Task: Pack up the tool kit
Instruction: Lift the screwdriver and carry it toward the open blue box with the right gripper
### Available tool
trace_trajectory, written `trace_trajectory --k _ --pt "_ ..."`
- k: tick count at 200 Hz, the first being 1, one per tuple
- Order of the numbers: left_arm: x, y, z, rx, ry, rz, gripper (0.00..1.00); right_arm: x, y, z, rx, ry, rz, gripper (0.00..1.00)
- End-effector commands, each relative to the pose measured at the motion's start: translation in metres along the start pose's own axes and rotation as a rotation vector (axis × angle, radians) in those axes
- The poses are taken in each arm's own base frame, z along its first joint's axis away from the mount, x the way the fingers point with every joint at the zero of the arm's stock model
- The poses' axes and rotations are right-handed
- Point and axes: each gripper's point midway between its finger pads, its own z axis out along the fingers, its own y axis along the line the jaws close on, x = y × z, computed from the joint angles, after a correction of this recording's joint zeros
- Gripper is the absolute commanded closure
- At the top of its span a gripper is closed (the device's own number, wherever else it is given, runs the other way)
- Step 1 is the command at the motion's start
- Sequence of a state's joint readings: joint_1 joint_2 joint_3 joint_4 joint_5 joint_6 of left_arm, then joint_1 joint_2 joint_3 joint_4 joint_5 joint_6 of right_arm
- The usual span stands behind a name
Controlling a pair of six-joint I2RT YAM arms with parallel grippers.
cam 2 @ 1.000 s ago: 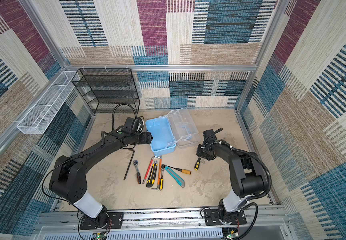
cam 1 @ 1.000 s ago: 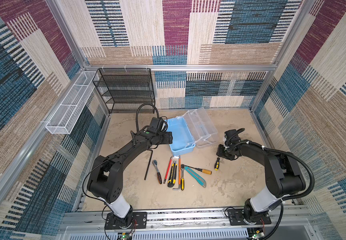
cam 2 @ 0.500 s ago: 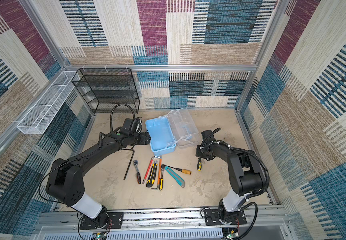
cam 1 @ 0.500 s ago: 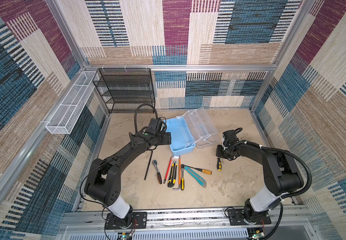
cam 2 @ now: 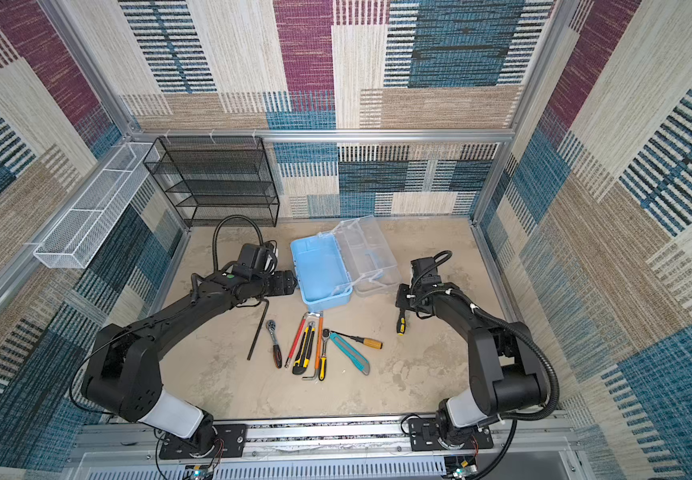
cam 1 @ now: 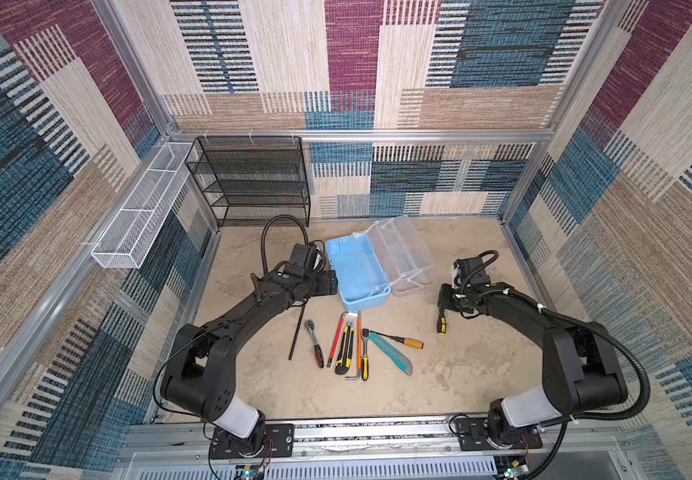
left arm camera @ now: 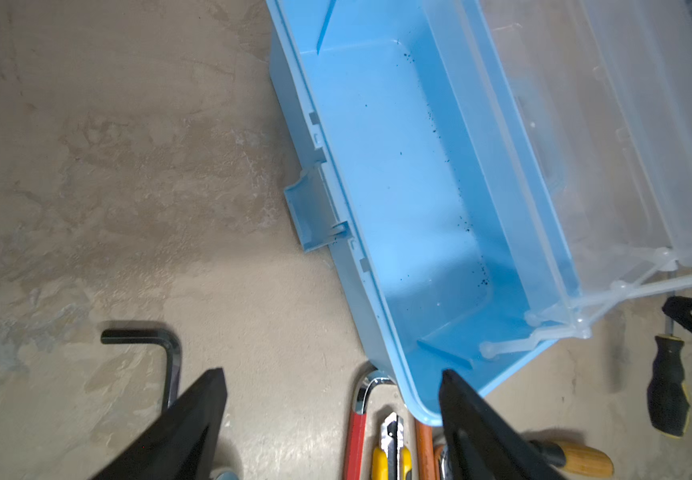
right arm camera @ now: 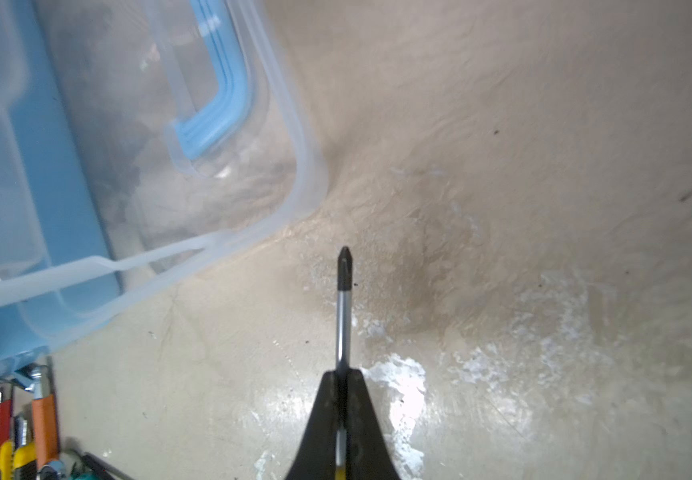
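The light-blue tool box (cam 1: pixel 356 274) stands open at the middle back, its clear lid (cam 1: pixel 402 253) folded out to the right. Nothing lies inside the box (left arm camera: pixel 398 187). My right gripper (right arm camera: pixel 342 374) is shut on the metal shaft of a black-and-yellow screwdriver (cam 1: pixel 441 325), right of the lid (right arm camera: pixel 252 174). My left gripper (left arm camera: pixel 331 374) is open and empty beside the box's left front corner (cam 1: pixel 327 284). In front of the box lie a black hex key (cam 1: pixel 296 332), a ratchet (cam 1: pixel 314 343), a yellow knife (cam 1: pixel 346 349), a teal knife (cam 1: pixel 392 353) and other tools.
A black wire-mesh rack (cam 1: pixel 252 183) stands at the back left. A long white mesh basket (cam 1: pixel 140 212) hangs on the left wall. Patterned walls close in the sides and back. An orange-handled screwdriver (cam 1: pixel 402 341) lies across the tool row.
My right gripper's jaws have closed on the screwdriver's shaft, and the tool has shifted slightly. The left arm has barely moved.
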State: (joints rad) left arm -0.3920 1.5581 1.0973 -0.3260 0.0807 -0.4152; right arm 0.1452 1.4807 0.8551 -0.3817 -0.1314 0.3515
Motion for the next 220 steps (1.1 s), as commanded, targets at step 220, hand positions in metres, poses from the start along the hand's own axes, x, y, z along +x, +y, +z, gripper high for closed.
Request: trace_trajectory --k 220 --pt "-0.004 0.001 -0.006 0.054 -0.035 -0.064 0.17 -0.181 0.137 -0.06 -0.248 -0.343 -0.328 1.0"
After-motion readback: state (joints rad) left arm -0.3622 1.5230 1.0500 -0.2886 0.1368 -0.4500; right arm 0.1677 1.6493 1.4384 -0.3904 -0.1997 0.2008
